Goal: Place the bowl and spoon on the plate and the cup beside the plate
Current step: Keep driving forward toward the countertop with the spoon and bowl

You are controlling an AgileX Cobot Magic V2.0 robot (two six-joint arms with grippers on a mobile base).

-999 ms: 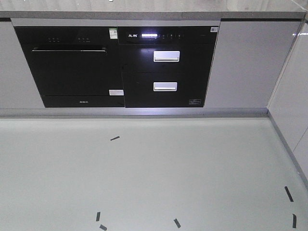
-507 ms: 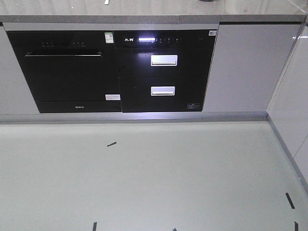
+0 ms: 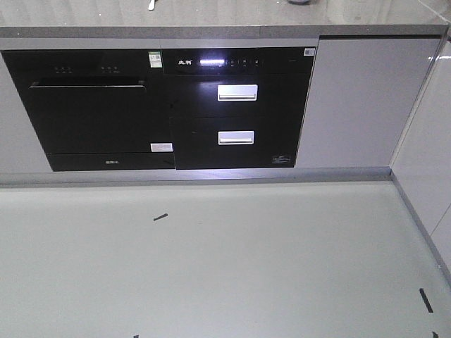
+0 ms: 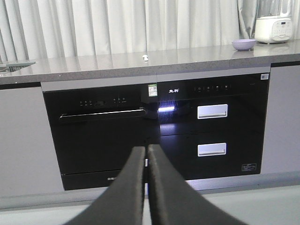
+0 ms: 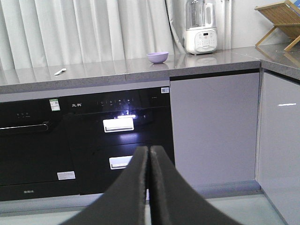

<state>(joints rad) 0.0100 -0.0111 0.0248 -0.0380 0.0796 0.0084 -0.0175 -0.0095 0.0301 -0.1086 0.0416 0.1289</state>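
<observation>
L gripper (image 4: pixel 146 149) sits btm ctr of the left wrist view, jaws pressed together, nothing between them. R gripper (image 5: pixel 149 148) is the same in the right wrist view: jaws pressed together, empty. Both point at black appliance fronts under the grey countertop (image 4: pixel 93 65).

Bowl (image 4: pixel 243 44) is on the countertop, upper right of the left wrist view, near a white blender (image 4: pixel 274 23). In the right wrist view it's upper ctr, left of the blender. Spoon (image 4: pixel 146 57) also lies on the countertop, upper ctr of the left wrist view, well apart from bowl. Front view shows only a sliver of it at the top edge.

Below: black oven (image 3: pixel 99 113) at left, two drawers w/ silver handles (image 3: pixel 237 92) beside it. Pale floor (image 3: pixel 282 267) has black tape marks (image 3: pixel 161 217). Wooden rack (image 5: pixel 281 16) is top right of the right wrist view. White curtains (image 4: pixel 117 23) hang behind.
</observation>
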